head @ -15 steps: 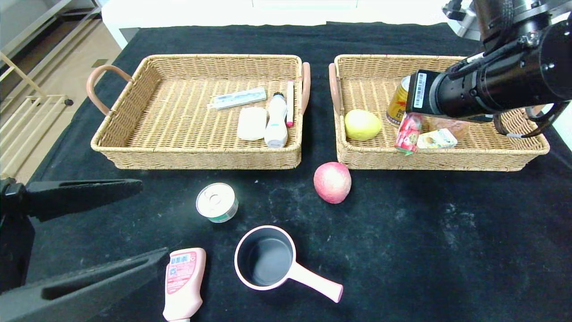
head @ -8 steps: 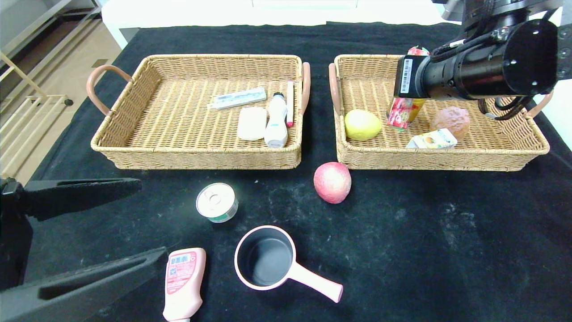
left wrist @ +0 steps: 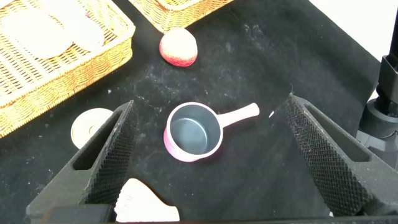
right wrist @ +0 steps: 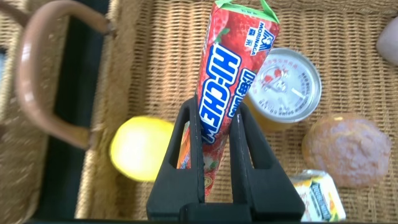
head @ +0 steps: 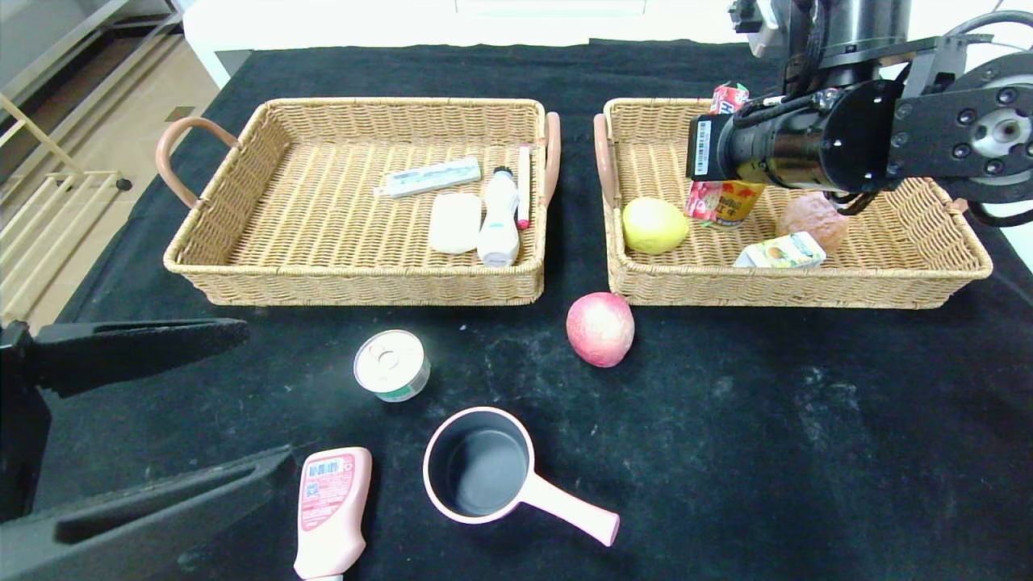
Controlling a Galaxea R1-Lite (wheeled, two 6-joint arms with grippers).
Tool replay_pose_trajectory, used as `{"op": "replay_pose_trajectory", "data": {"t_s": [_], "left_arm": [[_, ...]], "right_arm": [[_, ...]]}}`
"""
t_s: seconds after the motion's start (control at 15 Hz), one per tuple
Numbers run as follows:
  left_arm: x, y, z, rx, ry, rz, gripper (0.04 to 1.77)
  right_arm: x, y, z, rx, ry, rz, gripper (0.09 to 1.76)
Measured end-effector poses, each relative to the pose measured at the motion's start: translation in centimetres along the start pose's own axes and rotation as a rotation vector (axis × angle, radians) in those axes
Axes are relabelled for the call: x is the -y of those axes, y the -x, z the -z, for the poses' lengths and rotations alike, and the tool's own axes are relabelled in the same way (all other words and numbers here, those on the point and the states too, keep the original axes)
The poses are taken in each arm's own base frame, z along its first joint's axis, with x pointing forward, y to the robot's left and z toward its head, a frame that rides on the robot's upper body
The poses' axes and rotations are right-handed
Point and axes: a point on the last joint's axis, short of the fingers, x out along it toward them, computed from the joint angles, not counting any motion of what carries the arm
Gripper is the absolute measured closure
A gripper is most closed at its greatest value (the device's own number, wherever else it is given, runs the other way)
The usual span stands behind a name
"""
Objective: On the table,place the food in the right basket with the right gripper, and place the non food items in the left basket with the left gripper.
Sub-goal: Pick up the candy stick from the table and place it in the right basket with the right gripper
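So the Hi-Chew candy pack [right wrist: 221, 93] is pinched between the right end effector [right wrist: 216, 165] fingers, which grip it around its middle, and it hangs over the right basket [head: 960, 242], above the lemon [head: 654, 225] and the yellow drink can [head: 738, 202]. Makes sense: it's food, so that arm has it above the food side, and my guess is a release comes next.

A brown round pastry-looking thing [head: 813, 218] and a small juice carton [head: 779, 251] already sit in there too.

Left end effector [left wrist: 211, 162] is spread wide, well above the tabletop [head: 807, 403] near the pink saucepan [head: 488, 472] and pink bottle [head: 331, 508]. Probably waiting its turn for the non-food stuff. The apple [head: 600, 328] and tin can [head: 391, 365] are out on the cloth, apart from the left basket [head: 242, 266].
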Motion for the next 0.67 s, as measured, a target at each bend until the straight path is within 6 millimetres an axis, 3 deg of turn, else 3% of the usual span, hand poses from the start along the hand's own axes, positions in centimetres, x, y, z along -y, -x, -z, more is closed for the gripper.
{"op": "replay_pose_trajectory", "data": {"t_s": [0.33, 0.67], "left_arm": [[0.01, 0.03, 0.00, 0.001, -0.002, 0.001, 0.09], [0.03, 0.08, -0.04, 0.003, -0.004, 0.001, 0.09]], "right_arm": [[0.00, -1.12, 0.68, -0.007, 0.018, 0.014, 1.50], [-0.08, -1.13, 0.76, -0.009, 0.018, 0.013, 0.91]]}}
